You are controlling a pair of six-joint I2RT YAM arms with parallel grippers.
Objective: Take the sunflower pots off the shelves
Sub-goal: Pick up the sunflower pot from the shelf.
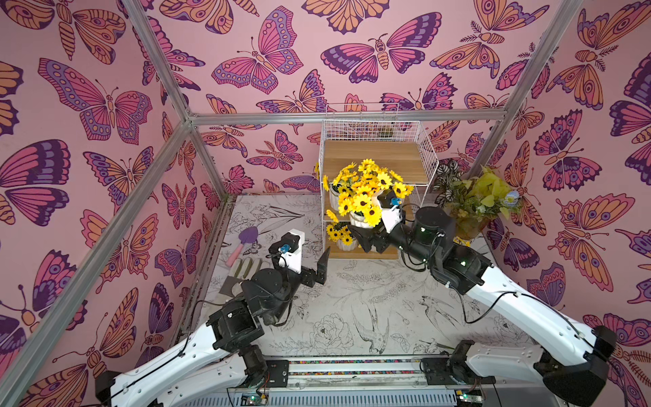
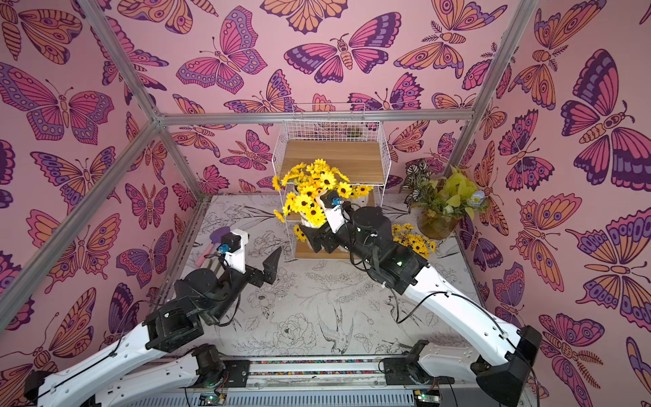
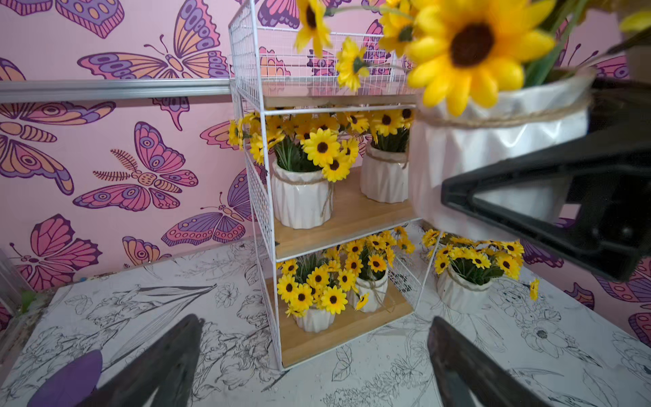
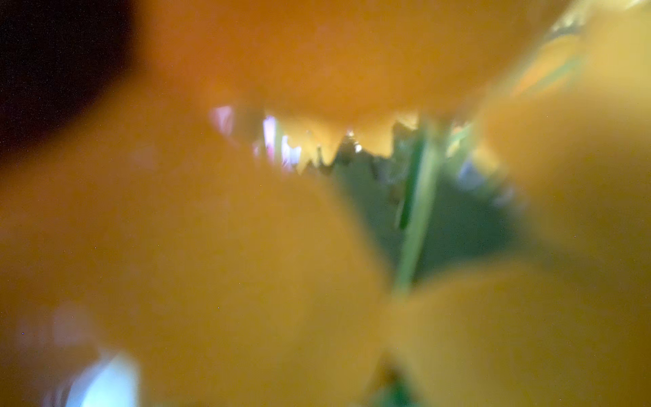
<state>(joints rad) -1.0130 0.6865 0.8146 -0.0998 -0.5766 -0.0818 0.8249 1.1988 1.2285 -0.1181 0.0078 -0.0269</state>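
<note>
As I watch the feed, right gripper: clamped on the held sunflower pot, up in the air just in front of the shelves.
Left gripper: fingers spread wide, nothing in them, hovering over the table.
Middle tier: I count two middle-tier pots.
Bottom tier: two bottom-tier pots.
Off already: one table pot, standing beside the shelves.

Ahead of the wide-open left claw the desk lies bare up to the shelves. Their side is wire grid and their front open, but the middle pots and bottom pots crowd both boards. Up to its right, the right claw, clamped on the held pot, blocks the front.
</note>
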